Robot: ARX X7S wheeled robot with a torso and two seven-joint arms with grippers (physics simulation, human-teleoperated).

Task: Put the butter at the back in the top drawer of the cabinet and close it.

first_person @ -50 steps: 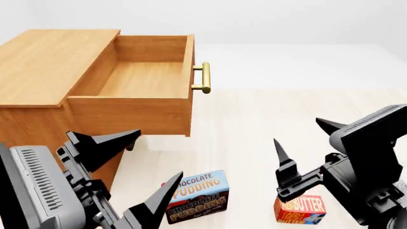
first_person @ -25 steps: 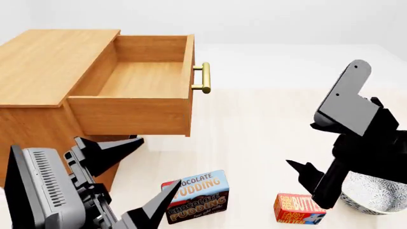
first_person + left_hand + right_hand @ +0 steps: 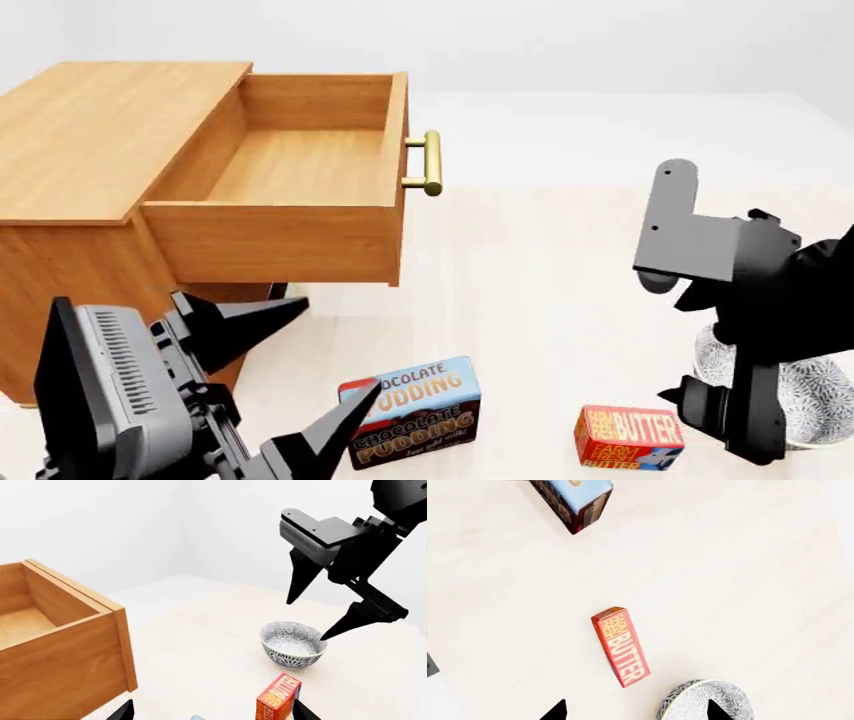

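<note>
The butter [image 3: 629,437] is a small red-orange box lying on the floor near the front; it also shows in the wrist views [image 3: 278,697] [image 3: 620,646]. My right gripper [image 3: 727,425] hangs open above the floor between the butter and a bowl, pointing down and holding nothing [image 3: 635,710] [image 3: 308,620]. My left gripper [image 3: 300,365] stands open and empty beside the cabinet [image 3: 107,130], with the chocolate pudding box near one of its fingers [image 3: 212,712]. The top drawer [image 3: 300,165] is pulled fully out, its plain wood interior bare, brass handle [image 3: 427,163] facing right.
A chocolate pudding box [image 3: 414,410] stands left of the butter, close to my left gripper's lower finger [image 3: 574,502]. A patterned white bowl [image 3: 801,390] sits right of the butter, partly behind my right arm [image 3: 293,644] [image 3: 707,702]. Light floor stretches behind them.
My right arm has swung round and now points down over the butter and bowl. The left gripper shifted slightly. The boxes, bowl and drawer stayed in place.
</note>
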